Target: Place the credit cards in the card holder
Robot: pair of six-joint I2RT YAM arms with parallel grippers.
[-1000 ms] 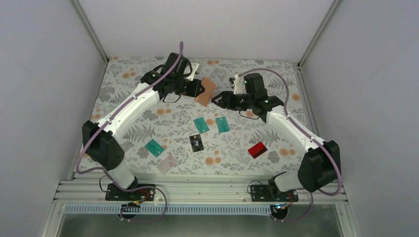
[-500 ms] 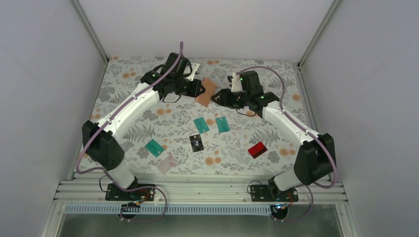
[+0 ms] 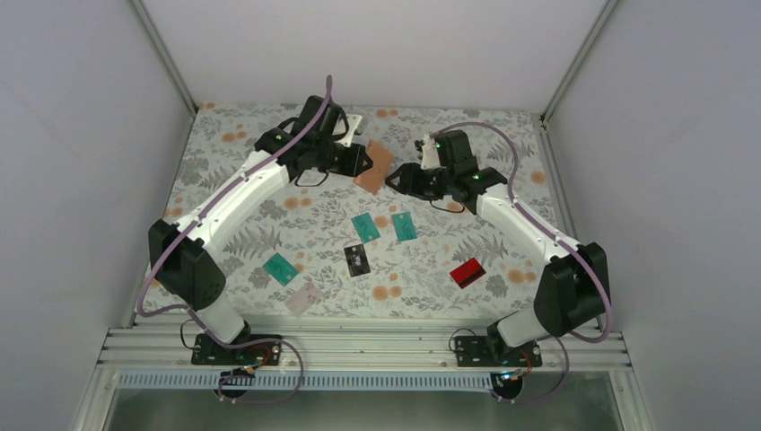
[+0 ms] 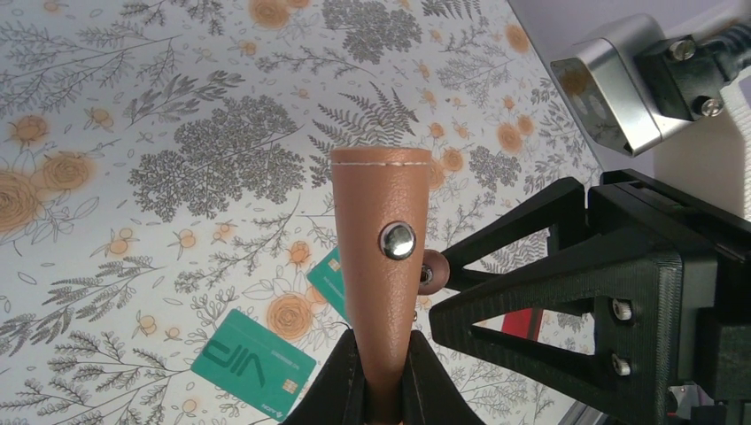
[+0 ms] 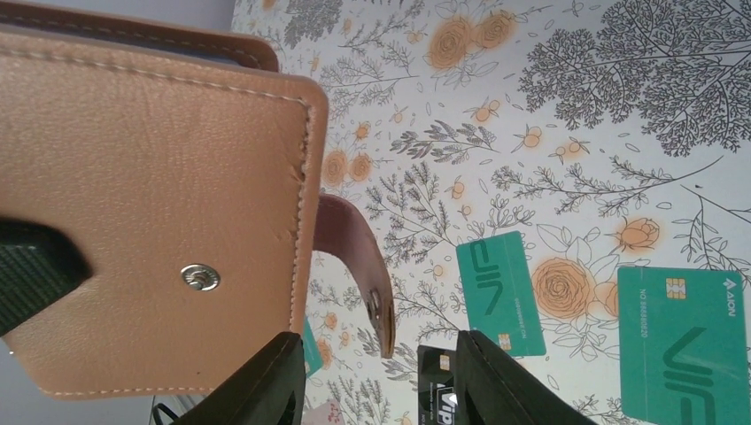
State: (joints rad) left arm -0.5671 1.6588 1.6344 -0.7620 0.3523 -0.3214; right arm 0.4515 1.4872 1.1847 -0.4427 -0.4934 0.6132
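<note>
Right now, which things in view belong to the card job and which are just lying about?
Job: card holder, clamped in left gripper; right gripper open at its flap; left teal card, middle teal card, right teal card, black card, pinkish card, red card.
Just there: floral table cover, purple cables.

1 card holder (image 3: 373,167): tan-brown, silver snap stud (image 4: 397,240). 6 credit cards (image 3: 365,226): 3 teal-green, 1 black, 1 red, 1 pale pink. 1 table (image 3: 233,180): white, grey ferns, orange flowers.
</note>
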